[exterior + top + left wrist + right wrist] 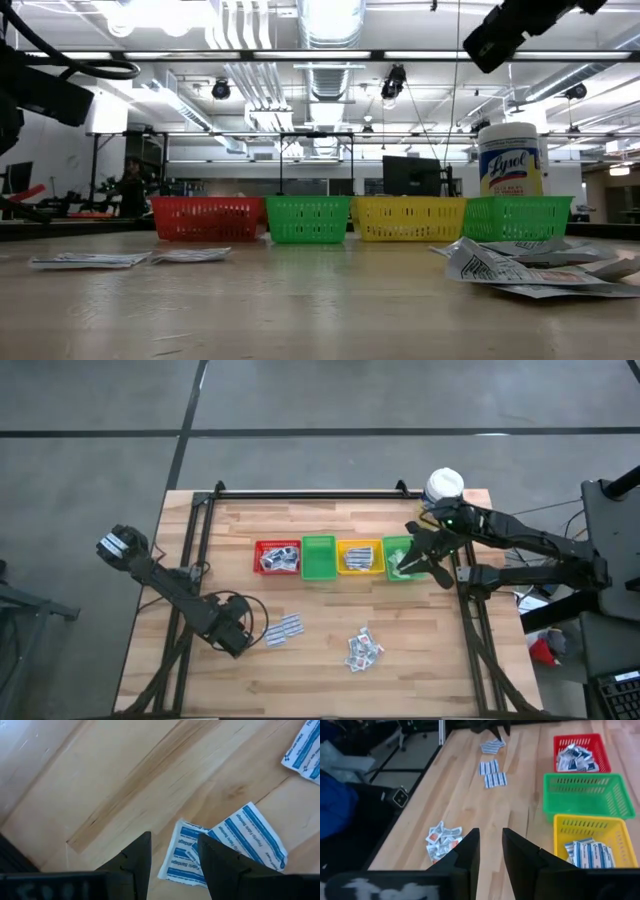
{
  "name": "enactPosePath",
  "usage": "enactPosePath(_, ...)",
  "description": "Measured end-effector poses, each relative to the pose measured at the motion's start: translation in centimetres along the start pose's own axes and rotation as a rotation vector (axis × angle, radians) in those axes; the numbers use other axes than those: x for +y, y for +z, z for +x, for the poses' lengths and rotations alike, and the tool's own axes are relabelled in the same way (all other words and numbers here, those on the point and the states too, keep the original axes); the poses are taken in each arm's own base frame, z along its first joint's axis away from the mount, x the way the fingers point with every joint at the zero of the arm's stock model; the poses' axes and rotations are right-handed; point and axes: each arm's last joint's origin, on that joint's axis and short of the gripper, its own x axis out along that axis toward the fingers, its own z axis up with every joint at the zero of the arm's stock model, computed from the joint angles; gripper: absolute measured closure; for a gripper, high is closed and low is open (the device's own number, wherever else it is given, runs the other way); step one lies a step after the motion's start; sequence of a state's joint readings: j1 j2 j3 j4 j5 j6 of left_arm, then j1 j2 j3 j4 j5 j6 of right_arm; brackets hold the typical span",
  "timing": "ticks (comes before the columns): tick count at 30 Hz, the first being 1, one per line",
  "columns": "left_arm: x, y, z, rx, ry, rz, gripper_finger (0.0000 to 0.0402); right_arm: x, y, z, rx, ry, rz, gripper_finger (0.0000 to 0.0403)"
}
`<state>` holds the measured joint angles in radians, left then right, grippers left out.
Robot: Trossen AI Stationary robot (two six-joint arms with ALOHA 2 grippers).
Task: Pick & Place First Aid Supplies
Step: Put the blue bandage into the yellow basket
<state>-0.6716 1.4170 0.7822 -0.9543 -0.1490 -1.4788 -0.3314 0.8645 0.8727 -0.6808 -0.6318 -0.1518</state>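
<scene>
The first aid supplies are small white packets. Blue-printed strips [283, 630] lie flat on the wood near the table's left. A loose pile [362, 648] lies near the middle front. More sit in the red bin [277, 557] and the yellow bin [359, 556]. My left gripper [172, 857] points down, open, just above the nearest blue-printed packet [182, 855], one finger on either side of its edge. My right gripper [491, 855] hangs over the right-hand green bin [400, 557], slanting down toward the table's left, its fingers a little apart with nothing between them.
Four small bins stand in a row across the table's middle: red, green [318, 557], yellow, green. A white-capped bottle with a yellow label [443, 487] stands at the far right corner. A black frame [300, 493] runs along the far and side edges. Bare wood lies between the two packet groups.
</scene>
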Motion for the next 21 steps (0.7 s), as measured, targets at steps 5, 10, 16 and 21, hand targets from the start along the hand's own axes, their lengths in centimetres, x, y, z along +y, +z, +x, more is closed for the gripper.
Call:
enactPosePath(5,0.1,0.0,0.2,0.0,0.003,0.015,0.0248,0.5,-0.7,-0.5,-0.053,-0.008,0.002,0.033)
enactPosePath(10,0.4,-0.2,1.2,0.0,-0.012,0.013,0.0248,0.5,-1.5,-0.4,-0.057,-0.009,0.01,0.0325)
enactPosePath(16,1.2,-0.5,2.5,0.015,0.004,-0.004,0.0248,0.4,-1.7,-0.2,-0.05,-0.008,0.037,0.0317)
enactPosePath(21,1.7,-0.7,3.1,0.033,0.013,-0.02,0.025,0.3,-1.7,-0.1,-0.046,-0.008,0.041,0.0319)
